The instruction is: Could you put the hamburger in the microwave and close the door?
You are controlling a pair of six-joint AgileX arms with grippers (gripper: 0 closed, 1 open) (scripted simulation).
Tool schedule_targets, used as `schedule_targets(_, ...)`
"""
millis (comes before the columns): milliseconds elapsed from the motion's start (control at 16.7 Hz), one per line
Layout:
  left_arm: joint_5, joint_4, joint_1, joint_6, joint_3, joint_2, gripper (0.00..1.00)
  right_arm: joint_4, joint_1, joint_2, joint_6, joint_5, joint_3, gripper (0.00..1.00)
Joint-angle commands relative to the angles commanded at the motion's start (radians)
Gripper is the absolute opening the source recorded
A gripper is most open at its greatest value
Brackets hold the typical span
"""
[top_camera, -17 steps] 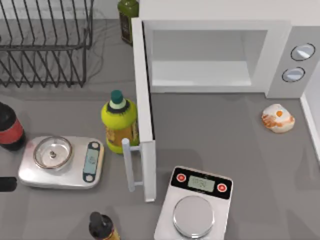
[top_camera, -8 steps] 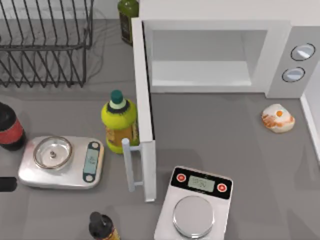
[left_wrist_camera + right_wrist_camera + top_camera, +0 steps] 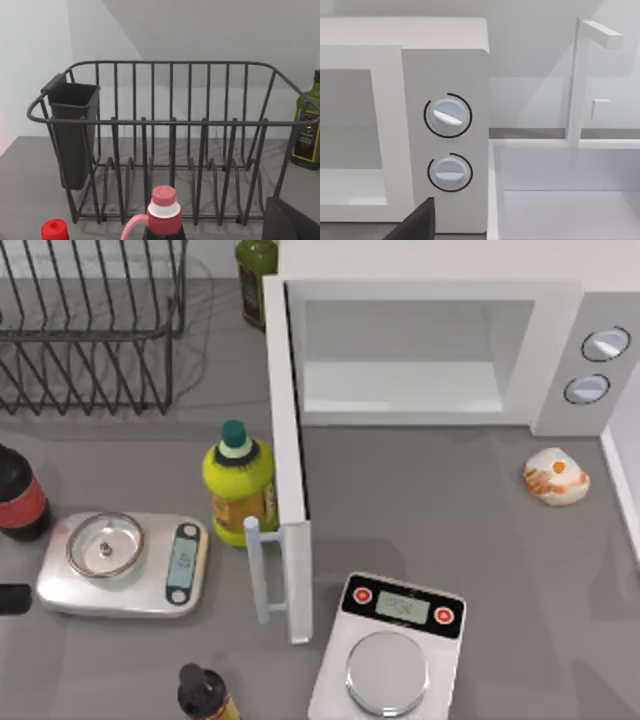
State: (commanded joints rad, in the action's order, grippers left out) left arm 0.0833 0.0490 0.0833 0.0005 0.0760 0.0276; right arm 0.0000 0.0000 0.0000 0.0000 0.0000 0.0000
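Left jaws (image 3: 10, 598) at table's left edge — hamburger (image 3: 556, 477) untouched, door (image 3: 287, 460) open

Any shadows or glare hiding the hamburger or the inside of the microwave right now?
Top view: even light, no glare; the hamburger sits in plain sight on the grey table, the open door throws only a faint shadow, and the microwave inside is pale and readable. Right wrist view: its knobs are evenly lit. Left wrist view: the wire rack casts thin shadows.

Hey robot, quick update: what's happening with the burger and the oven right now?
Hamburger on table, in front of microwave, untouched. Door wide open, cavity bare. Path from hamburger to opening unobstructed.
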Motion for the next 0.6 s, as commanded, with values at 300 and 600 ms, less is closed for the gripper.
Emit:
schedule_targets(300, 0.011, 0.007, 0.010, 0.000, 0.011, 0.000, 0.00, 0.000, 0.000, 0.000, 0.000, 0.000, 0.000, 1.00)
schedule_targets(600, 0.133, -0.051, 0.133, 0.001, 0.031, 0.076, 0.00, 0.000, 0.000, 0.000, 0.000, 0.000, 0.000, 1.00)
